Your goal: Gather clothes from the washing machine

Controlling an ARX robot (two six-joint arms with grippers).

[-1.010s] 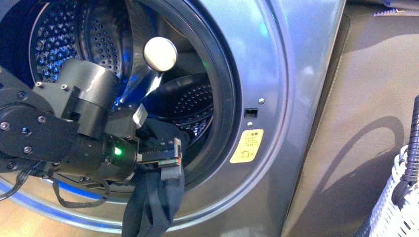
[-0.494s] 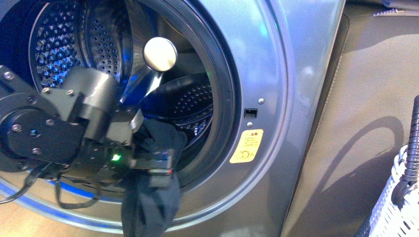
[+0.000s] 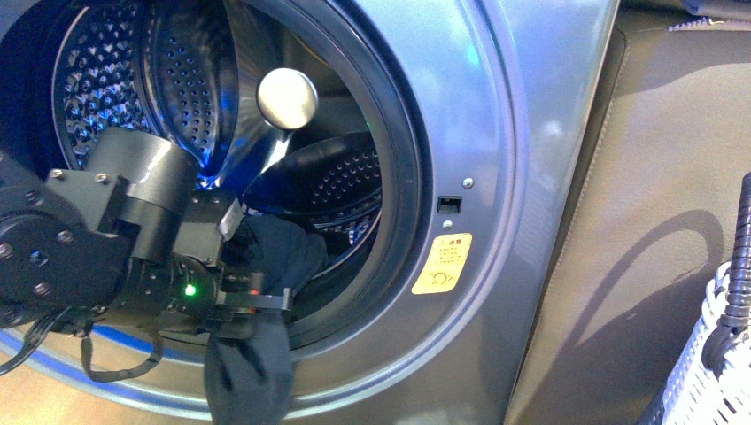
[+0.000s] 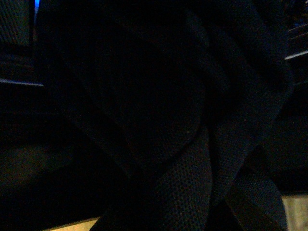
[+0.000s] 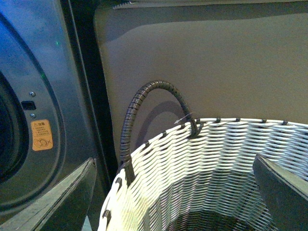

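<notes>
The washing machine (image 3: pixel 496 133) fills the front view, grey-silver, its round opening showing the perforated steel drum (image 3: pixel 345 181). My left gripper (image 3: pixel 264 303) sits at the lower rim of the opening, shut on the clothes (image 3: pixel 252 372). The clothes are one dark navy garment, bunched above the jaws and hanging limp below them over the rim. The left wrist view is dark. My right gripper (image 5: pixel 173 204) is open above a woven basket (image 5: pixel 159 144), with nothing between its fingers (image 5: pixel 62 197).
The white woven basket (image 3: pixel 708 376) with a dark wrapped handle (image 3: pixel 739 257) stands at the far right, beside a brown panel (image 3: pixel 646 177). A yellow-orange sticker (image 3: pixel 441 263) marks the washer front, right of the opening. The washer front (image 5: pixel 43 86) also shows beside the basket.
My left arm has drawn back to the left, carrying the clothes with it along the lower rim of the opening. The basket has stayed where it was.
</notes>
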